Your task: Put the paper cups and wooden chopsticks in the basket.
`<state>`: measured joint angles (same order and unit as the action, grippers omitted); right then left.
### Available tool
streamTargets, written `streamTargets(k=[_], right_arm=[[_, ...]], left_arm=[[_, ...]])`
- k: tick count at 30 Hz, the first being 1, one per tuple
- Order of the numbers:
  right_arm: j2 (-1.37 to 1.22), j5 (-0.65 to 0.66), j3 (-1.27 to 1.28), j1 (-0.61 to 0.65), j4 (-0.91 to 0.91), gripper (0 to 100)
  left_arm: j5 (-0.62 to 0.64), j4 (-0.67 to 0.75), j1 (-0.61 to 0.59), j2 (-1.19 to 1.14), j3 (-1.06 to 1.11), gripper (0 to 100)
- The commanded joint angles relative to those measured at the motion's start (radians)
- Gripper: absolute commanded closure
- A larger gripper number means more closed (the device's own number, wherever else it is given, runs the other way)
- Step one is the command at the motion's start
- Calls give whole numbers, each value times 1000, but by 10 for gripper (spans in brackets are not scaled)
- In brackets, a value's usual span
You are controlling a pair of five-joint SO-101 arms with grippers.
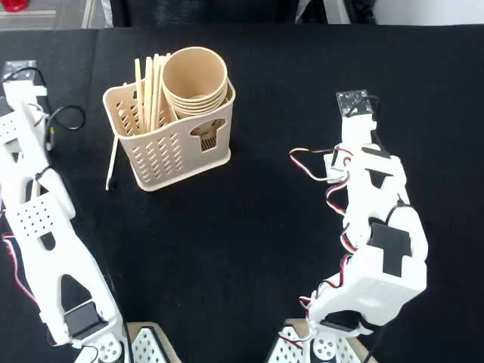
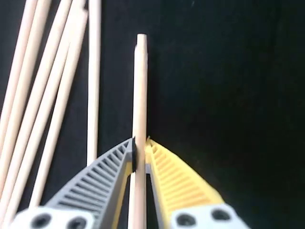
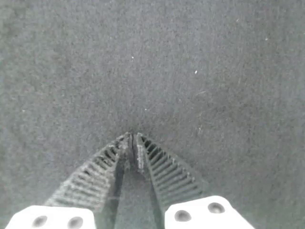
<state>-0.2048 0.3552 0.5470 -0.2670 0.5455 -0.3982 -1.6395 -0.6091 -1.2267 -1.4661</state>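
A beige slotted basket (image 1: 166, 155) stands at the back left of the black table. Inside it sits a stack of paper cups (image 1: 195, 76), with several wooden chopsticks (image 1: 150, 87) upright beside the cups. One more chopstick (image 1: 112, 162) leans on the table against the basket's left side. My left gripper (image 2: 139, 145) is shut on a single chopstick (image 2: 139, 95), which runs straight out past the fingertips; several other chopsticks (image 2: 52, 95) lie close beside it. My right gripper (image 3: 132, 140) is shut on nothing, just above the black cloth. The right arm (image 1: 370, 197) stands right of the basket.
The left arm (image 1: 34, 204) stretches along the table's left edge. Red and white cables (image 1: 314, 162) loop off the right arm. Black cloth (image 1: 249, 227) covers the table between the arms and in front of the basket.
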Motion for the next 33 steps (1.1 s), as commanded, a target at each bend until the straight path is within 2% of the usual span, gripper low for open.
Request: streamTargets(k=[1, 8, 13, 23, 28, 33], right_arm=[[59, 12, -1, -3, -5, 985], [59, 12, -1, -3, -5, 985], [59, 12, -2, -3, -5, 985], [59, 12, -2, -3, -5, 985], [59, 12, -1, -3, -5, 985], [59, 12, -1, -3, -5, 985]], left_arm=[[-6, -120, 25, 91, -213, 971], [3, -118, 48, 264, -202, 971], [83, -121, 47, 443, -197, 971], [399, -124, 51, 806, -200, 971], [597, -120, 143, 994, -200, 971], [578, -124, 331, 1053, -196, 971]])
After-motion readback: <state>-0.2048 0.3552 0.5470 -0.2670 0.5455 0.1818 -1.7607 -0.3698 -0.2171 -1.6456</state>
